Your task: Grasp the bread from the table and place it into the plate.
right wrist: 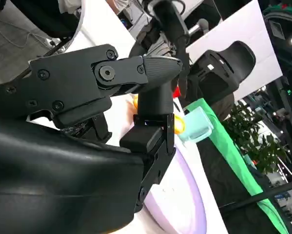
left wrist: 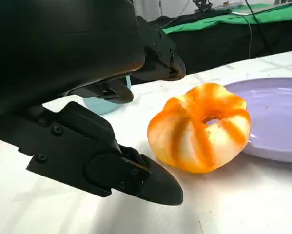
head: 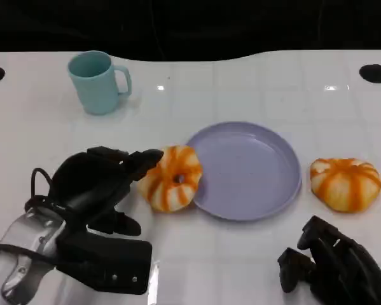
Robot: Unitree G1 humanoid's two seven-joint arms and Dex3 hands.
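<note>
Two orange-striped bread rolls lie on the white surface (head: 241, 254). Between them sits the lilac plate (head: 247, 168), the largest thing there. One bread (head: 172, 178) leans tilted against the plate's left rim, still on the surface, not in the plate. The other bread (head: 345, 183) lies just right of the plate, apart from it. A teal mug (head: 98, 81) stands well behind, to the left. The left robot hand (head: 107, 184) is released, fingers spread beside the near bread with one fingertip at its top edge. The right robot hand (head: 333, 267) hovers low and grasps nothing, its fingers closed.
</note>
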